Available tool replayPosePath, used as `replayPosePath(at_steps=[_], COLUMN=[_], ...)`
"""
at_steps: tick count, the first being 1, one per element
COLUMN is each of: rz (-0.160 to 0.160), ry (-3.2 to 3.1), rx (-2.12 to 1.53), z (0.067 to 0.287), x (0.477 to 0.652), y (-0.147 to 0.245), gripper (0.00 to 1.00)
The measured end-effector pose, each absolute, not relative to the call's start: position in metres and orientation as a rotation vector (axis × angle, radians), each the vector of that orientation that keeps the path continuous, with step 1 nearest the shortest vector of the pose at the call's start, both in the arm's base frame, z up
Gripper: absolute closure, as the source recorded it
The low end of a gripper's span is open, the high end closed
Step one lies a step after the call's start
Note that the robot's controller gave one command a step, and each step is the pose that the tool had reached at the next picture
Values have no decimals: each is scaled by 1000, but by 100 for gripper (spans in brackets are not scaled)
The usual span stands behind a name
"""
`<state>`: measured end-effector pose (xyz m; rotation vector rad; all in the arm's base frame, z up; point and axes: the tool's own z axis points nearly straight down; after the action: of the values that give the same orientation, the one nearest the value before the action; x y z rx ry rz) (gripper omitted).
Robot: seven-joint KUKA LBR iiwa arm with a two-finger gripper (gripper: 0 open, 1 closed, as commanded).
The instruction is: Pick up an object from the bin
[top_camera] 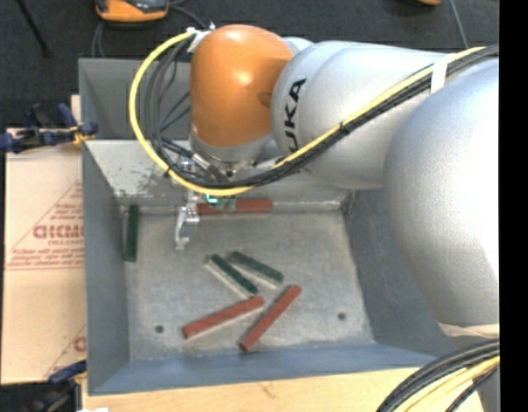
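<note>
My gripper (185, 230) hangs below the orange wrist cover in the bin's back left part, a little above the floor. A red-brown stick (245, 205) lies along the back wall just right of it, its left end hidden under the wrist. A dark green stick (130, 232) lies lengthwise by the left wall, left of the gripper. Two green sticks (232, 275) (257, 266) lie side by side in the middle, in front and to the right of the gripper. I see nothing held in it.
Two more red-brown sticks (222, 317) (270, 318) lie slanted near the bin's front wall. The big silver arm covers the bin's right side and back right corner.
</note>
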<state>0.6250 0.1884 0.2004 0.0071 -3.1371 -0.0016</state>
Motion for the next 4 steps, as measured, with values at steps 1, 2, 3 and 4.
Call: replayPosePath(at_steps=[1,2,3,4], rz=[-3,-2,-1,0], ry=[-3143,-3147,-3140,-3146], rx=[2,140,154,158], z=[205,168,137,88], x=[626,619,625,620], y=[187,164,120,115], gripper=[0,0,0,0])
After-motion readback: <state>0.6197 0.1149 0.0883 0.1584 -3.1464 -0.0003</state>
